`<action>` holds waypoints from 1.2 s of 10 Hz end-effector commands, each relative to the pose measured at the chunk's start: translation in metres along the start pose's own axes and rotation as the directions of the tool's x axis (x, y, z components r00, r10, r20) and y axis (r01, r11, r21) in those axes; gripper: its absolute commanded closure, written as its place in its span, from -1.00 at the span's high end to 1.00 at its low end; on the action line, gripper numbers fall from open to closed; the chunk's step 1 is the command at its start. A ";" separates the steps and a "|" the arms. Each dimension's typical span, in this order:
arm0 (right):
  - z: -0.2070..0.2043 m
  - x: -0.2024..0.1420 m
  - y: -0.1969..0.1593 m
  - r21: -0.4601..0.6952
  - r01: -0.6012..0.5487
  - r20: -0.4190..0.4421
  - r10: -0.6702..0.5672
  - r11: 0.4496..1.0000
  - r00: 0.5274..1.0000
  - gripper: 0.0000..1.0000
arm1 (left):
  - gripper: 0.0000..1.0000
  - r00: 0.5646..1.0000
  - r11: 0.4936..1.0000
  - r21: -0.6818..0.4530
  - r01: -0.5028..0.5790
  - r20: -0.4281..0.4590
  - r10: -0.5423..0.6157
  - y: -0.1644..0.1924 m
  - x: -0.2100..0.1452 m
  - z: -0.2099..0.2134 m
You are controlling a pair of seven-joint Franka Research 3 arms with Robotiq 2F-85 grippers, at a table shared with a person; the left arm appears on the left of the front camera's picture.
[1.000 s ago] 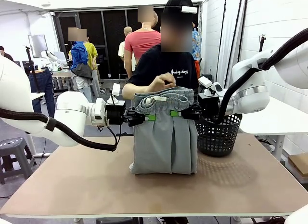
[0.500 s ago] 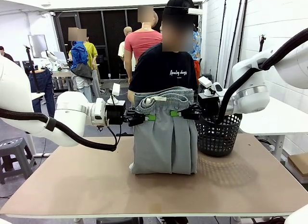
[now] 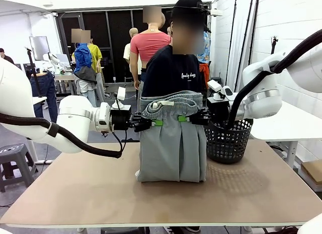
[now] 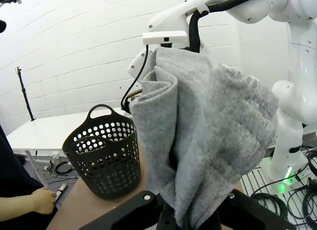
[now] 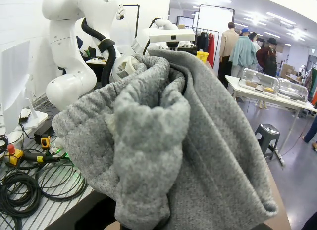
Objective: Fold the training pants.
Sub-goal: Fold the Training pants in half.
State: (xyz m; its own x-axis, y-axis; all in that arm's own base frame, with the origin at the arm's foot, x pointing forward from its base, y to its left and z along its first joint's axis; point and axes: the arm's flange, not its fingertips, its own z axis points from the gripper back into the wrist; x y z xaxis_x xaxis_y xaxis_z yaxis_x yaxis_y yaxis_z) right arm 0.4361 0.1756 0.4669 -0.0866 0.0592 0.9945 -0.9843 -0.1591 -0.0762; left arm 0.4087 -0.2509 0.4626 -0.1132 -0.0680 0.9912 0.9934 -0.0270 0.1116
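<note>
Two hands are pinching the light grey soft fabric training pants (image 3: 172, 143) just below the gathered waistband: left hand (image 3: 151, 123), right hand (image 3: 189, 119). The pants are hanging over the brown table (image 3: 161, 196), hems touching it. Light, limp cloth will likely sag, so waistband corners suit gripping.

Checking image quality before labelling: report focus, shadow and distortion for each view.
Front view: sharp, evenly lit, soft shadow under the pants on the table. Left wrist view: wide-angle bend, basket crisp. Right wrist view: cloth close to the lens, knit still readable, bright ceiling lights.
</note>
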 end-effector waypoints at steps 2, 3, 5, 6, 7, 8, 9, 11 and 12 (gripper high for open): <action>0.000 0.000 0.001 -0.004 -0.006 0.011 0.006 1.000 1.000 -1.00 | -1.00 1.000 1.000 -0.006 0.001 -0.001 -0.001 0.000 0.002 -0.001; 0.000 0.000 0.001 -0.004 -0.006 0.011 0.006 1.000 1.000 -1.00 | -1.00 1.000 1.000 -0.006 0.001 -0.001 -0.001 0.000 0.002 -0.001; 0.000 0.000 0.001 -0.004 -0.006 0.011 0.006 1.000 1.000 -1.00 | -1.00 1.000 1.000 -0.006 0.001 -0.001 -0.001 0.000 0.002 -0.001; 0.000 0.000 0.001 -0.004 -0.006 0.011 0.006 1.000 1.000 -1.00 | -1.00 1.000 1.000 -0.006 0.001 -0.001 -0.001 0.000 0.002 -0.001; 0.000 0.000 0.001 -0.004 -0.006 0.011 0.006 1.000 1.000 -1.00 | -1.00 1.000 1.000 -0.006 0.001 -0.001 -0.001 0.000 0.002 -0.001; 0.000 0.000 0.001 -0.004 -0.006 0.011 0.006 1.000 1.000 -1.00 | -1.00 1.000 1.000 -0.006 0.001 -0.001 -0.001 0.000 0.002 -0.001; 0.000 0.000 0.001 -0.004 -0.006 0.011 0.006 1.000 1.000 -1.00 | -1.00 1.000 1.000 -0.006 0.001 -0.001 -0.001 0.000 0.002 -0.001; 0.000 0.000 0.001 -0.004 -0.006 0.011 0.006 1.000 1.000 -1.00 | -1.00 1.000 1.000 -0.006 0.001 -0.001 -0.001 0.000 0.002 -0.001; 0.000 0.000 0.001 -0.004 -0.006 0.011 0.006 1.000 1.000 -1.00 | -1.00 1.000 1.000 -0.006 0.001 -0.001 -0.001 0.000 0.002 -0.001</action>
State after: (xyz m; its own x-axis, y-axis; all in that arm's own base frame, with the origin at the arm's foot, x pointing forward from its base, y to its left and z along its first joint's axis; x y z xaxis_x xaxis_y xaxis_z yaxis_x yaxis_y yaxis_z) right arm 0.4361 0.1756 0.4669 -0.0866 0.0591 0.9945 -0.9843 -0.1591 -0.0762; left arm 0.4087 -0.2509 0.4626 -0.1132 -0.0681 0.9912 0.9934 -0.0270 0.1116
